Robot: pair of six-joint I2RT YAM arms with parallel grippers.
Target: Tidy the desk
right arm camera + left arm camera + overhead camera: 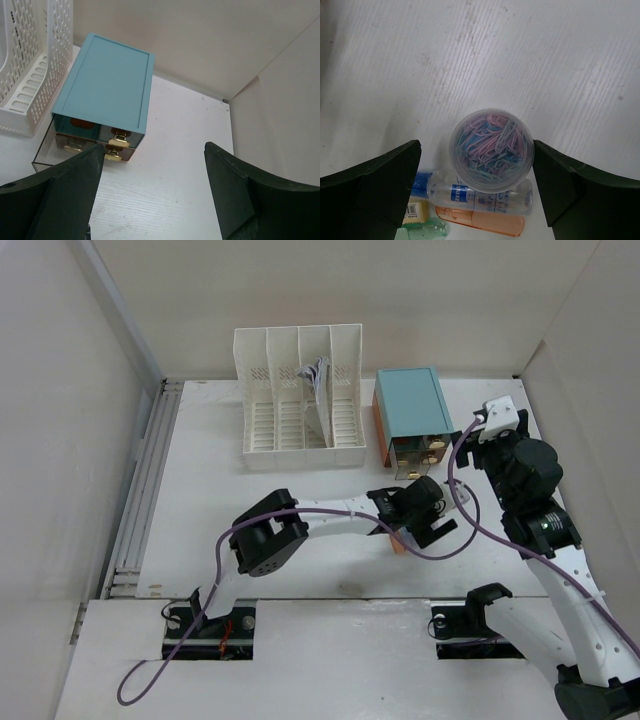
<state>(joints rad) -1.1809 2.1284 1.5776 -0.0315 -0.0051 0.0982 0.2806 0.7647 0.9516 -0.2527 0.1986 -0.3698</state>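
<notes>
The white table (200, 490) spreads out beyond both arm bases. The left hand (476, 145) gapes wide astride a cup of paper clips (491, 150), not clamping it. The right hand (154, 147), wide open and empty, hovers with the teal drawer box (107, 85) at its 11 o'clock.

The top camera looks down from high at the near edge. The left wrist view faces down, close over the surface (520, 60). The right wrist view shares the teal drawer box (107, 92) with the top camera.
</notes>
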